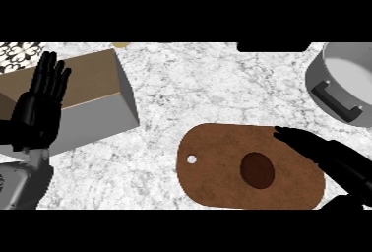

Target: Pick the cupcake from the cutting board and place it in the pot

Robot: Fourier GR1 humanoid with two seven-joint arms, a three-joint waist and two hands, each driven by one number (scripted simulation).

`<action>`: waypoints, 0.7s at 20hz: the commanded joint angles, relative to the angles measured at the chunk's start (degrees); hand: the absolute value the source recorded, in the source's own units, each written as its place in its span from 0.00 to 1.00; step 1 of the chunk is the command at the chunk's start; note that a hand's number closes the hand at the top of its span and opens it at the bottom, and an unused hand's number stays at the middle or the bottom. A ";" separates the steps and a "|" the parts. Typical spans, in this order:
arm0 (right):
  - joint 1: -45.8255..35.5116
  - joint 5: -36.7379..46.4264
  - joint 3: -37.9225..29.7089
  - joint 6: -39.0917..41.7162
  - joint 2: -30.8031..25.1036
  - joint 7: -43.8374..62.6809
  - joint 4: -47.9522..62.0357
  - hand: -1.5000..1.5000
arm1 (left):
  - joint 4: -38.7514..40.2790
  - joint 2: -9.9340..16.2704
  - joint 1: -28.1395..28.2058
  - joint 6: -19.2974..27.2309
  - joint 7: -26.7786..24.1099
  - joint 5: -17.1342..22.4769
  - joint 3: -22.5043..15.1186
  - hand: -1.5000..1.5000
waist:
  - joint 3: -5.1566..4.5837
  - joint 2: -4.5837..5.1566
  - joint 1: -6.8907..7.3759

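A white-grey speckled marble counter (218, 83) fills the view. At five o'clock a brown cutting board (218, 167) with a small hanging hole is laid flat; the dark brown cupcake (257, 170) is seated on its right half. The right hand (327, 155) is stretched over the board's right edge, fingers straight, just beside the cupcake. At two o'clock a grey pot (341, 83) with a black handle is cut by the frame. At nine o'clock the left hand (40, 106) is held upright and spread before a grey, brown-topped box (94, 106).
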 commanded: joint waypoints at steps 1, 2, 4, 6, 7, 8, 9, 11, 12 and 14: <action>-0.64 4.32 2.07 0.86 4.00 -1.34 4.80 0.00 | 0.27 -3.19 0.09 0.86 1.43 -1.57 -1.31 0.50 | -0.37 0.48 -0.21; -0.38 5.78 2.16 0.80 5.15 -0.90 4.30 0.00 | 0.72 -2.30 1.36 -1.67 0.01 -0.62 0.58 0.50 | -0.38 0.45 -0.25; -1.64 7.29 2.79 1.28 7.07 1.86 0.86 0.00 | 3.56 -3.02 -2.64 -0.67 2.04 -1.83 0.87 0.50 | -0.39 0.47 -0.49; 6.46 8.29 1.52 -1.37 4.56 -6.24 -0.12 0.00 | 2.30 -2.90 -1.52 -1.44 2.67 -1.81 1.21 0.50 | -0.37 0.38 -0.87; -0.19 6.81 -0.62 1.47 6.91 -5.12 3.83 0.00 | 2.07 -3.35 -0.41 -2.90 1.32 -1.22 2.15 0.50 | -0.38 0.45 -0.37; 3.09 9.31 2.06 -1.41 8.19 -3.64 -0.20 0.00 | 6.99 -3.15 -0.77 -4.70 -2.27 -1.48 2.72 0.50 | -0.40 0.47 -0.76; 4.79 9.69 0.81 -0.29 7.61 -4.13 -1.96 0.00 | -0.35 -2.63 0.07 -2.35 3.61 -2.61 2.29 0.50 | -0.38 0.36 -0.56; 1.16 10.98 0.15 0.60 9.30 -6.24 3.40 0.00 | 4.22 -3.78 0.08 -4.87 -1.09 -2.40 3.71 0.50 | -0.39 0.45 -0.46; 0.79 14.36 5.05 -1.40 13.12 -1.19 2.53 0.00 | 1.88 -5.12 -1.96 -0.95 4.02 -3.92 1.09 0.50 | -0.37 0.44 -0.43; -2.43 14.56 3.29 1.16 14.18 0.43 5.18 0.00 | 2.12 -4.95 -1.67 -2.97 2.93 -3.60 2.28 0.50 | -0.38 0.47 -0.27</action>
